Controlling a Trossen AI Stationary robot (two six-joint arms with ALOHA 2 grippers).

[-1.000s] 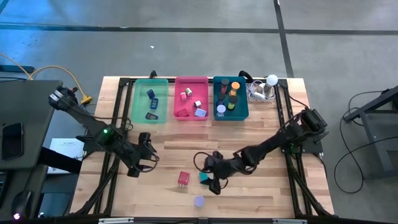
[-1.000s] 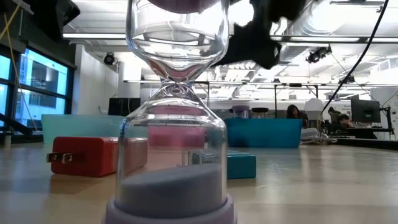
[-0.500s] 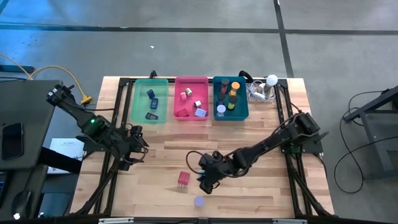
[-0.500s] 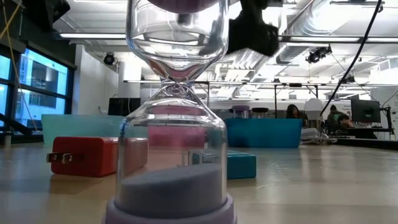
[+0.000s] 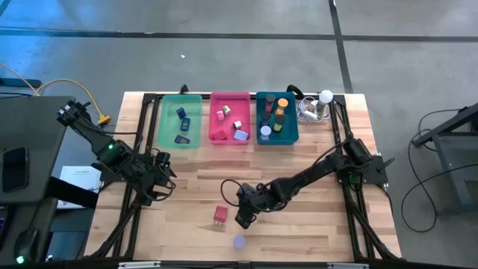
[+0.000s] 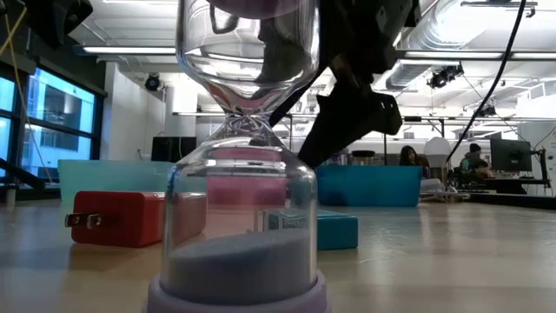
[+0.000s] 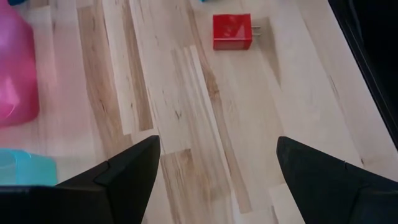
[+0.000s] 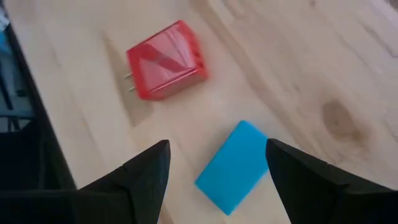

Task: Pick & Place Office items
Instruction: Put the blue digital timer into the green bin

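Observation:
A red plug-in charger block (image 5: 219, 215) (image 8: 166, 60) (image 7: 232, 31) (image 6: 130, 217) lies flat on the wood. Beside it lies a teal block (image 8: 236, 167) (image 6: 334, 230), hidden under my right gripper in the high view. A small hourglass with lavender caps (image 5: 239, 241) (image 6: 243, 174) stands upright near the table's near edge. My right gripper (image 5: 245, 217) (image 8: 216, 149) hovers open over the teal block, one finger on either side, touching nothing. My left gripper (image 5: 160, 177) (image 7: 217, 146) waits open over bare wood at the left. More small pieces lie in the trays.
Green tray (image 5: 181, 121), pink tray (image 5: 230, 117) (image 7: 15, 68) and teal tray (image 5: 277, 117) sit in a row along the far edge, each holding pieces. A white ball with cables (image 5: 326, 96) lies right of them. Bare wood stretches between both grippers and at the right.
My right gripper has come down over the teal block, staying open. My left gripper has drawn back toward the far left, away from the middle, then held still. The red block, teal block and hourglass have not moved.

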